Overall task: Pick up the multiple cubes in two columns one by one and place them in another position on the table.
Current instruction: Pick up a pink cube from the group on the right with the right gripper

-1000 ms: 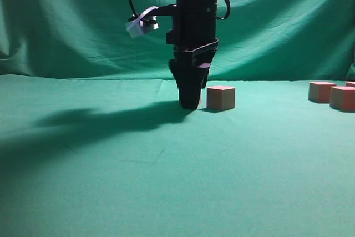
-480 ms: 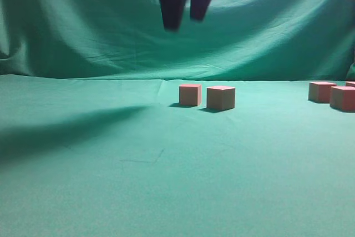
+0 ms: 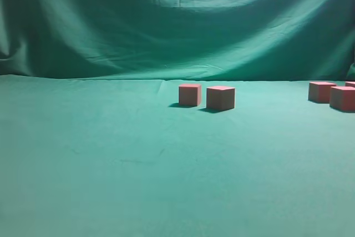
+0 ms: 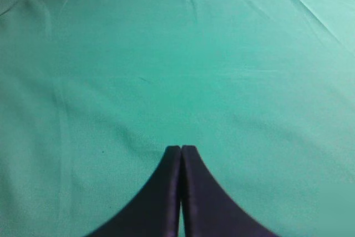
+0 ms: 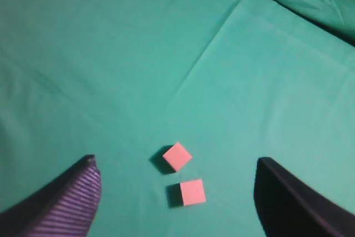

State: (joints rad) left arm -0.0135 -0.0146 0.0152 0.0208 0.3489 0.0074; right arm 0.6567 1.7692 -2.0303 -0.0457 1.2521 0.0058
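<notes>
Two salmon-pink cubes stand side by side on the green table [image 3: 111,154], one on the left [image 3: 189,95] and one on the right [image 3: 221,97]. More cubes [image 3: 321,91] [image 3: 342,97] sit at the far right edge. The right wrist view looks down from high up on the central pair [image 5: 177,156] [image 5: 192,192], which are a little apart. My right gripper [image 5: 176,161] is open wide and empty above them. My left gripper [image 4: 181,148] is shut on nothing, over bare cloth. Neither gripper shows in the exterior view.
A draped green backdrop [image 3: 177,26] rises behind the table. A crease in the cloth [image 5: 216,43] runs away from the central pair. Bare cloth stretches over the front and left of the table.
My right gripper was down at the left cube of the central pair, then rose up and out of the exterior view. That cube now stands free on the cloth.
</notes>
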